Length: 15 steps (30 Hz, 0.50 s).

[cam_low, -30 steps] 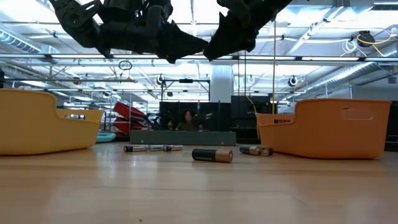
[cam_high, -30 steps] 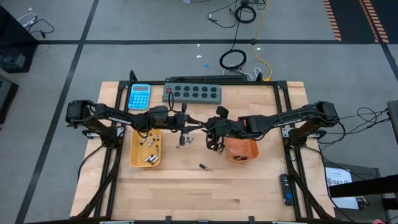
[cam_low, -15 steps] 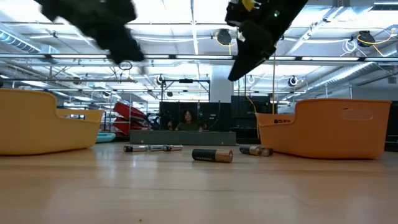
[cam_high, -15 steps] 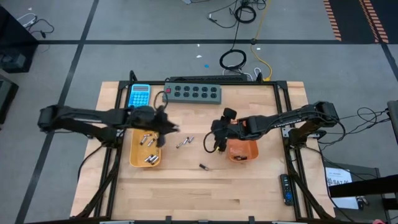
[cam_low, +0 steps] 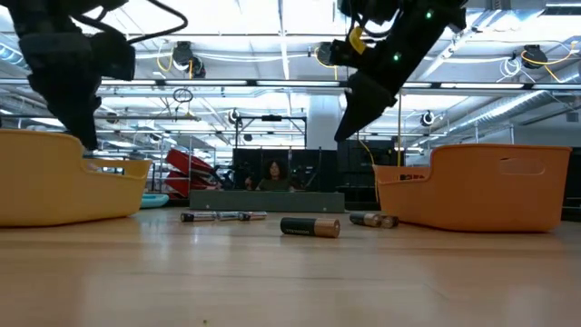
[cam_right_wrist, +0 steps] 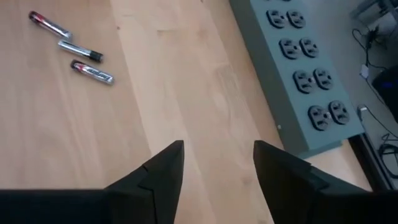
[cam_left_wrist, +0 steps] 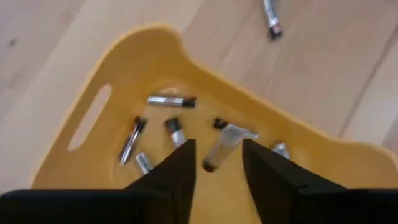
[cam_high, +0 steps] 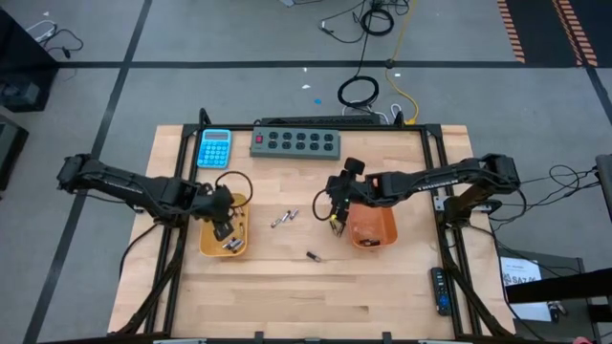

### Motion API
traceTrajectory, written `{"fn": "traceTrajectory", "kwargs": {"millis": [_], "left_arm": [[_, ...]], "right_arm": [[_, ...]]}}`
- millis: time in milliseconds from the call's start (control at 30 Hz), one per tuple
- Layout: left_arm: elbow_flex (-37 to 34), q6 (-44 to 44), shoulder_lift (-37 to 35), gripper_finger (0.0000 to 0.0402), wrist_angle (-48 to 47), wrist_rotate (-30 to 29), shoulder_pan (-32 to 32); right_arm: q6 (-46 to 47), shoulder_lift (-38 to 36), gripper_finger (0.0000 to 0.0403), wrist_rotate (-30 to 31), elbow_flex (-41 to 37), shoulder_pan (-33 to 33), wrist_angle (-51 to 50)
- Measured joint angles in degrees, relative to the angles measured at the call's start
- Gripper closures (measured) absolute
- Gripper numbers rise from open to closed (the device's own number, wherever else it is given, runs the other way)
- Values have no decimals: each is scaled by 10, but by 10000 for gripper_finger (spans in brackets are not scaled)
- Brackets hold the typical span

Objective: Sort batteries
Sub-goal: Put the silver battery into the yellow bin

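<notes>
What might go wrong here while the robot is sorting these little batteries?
A battery appears to be dropping from the open left gripper into the yellow tray; it might bounce off those already there. The three loose batteries are round and lie close together, so a grab could roll one away. The right gripper, open, hangs beside the orange tray and may knock its rim.

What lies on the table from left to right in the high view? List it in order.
Yellow tray with the left gripper over it → loose silvery batteries → dark battery → right gripper → orange tray.
</notes>
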Motion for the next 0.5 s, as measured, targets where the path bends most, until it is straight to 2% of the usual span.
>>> {"fn": "traceTrajectory", "kwargs": {"millis": [67, 133, 233, 300, 400, 500], "left_arm": [[6, 6, 0, 237, 6, -11, 1], [20, 20, 0, 215, 17, -57, 7], [31, 76, 6, 198, 104, -100, 26], [38, 132, 25, 196, 165, -99, 45], [56, 204, 78, 200, 207, -93, 72], [80, 256, 140, 207, 234, -56, 99]], "right_arm": [[-8, 0, 218, -2, -5, -6, 16], [-13, 0, 218, -12, -11, -11, 32], [-21, 0, 218, -14, -12, -14, 41], [-26, 0, 218, -13, -12, -14, 48], [-29, 0, 218, -12, -12, -14, 53], [-32, 0, 218, -10, -11, -14, 66]]}}
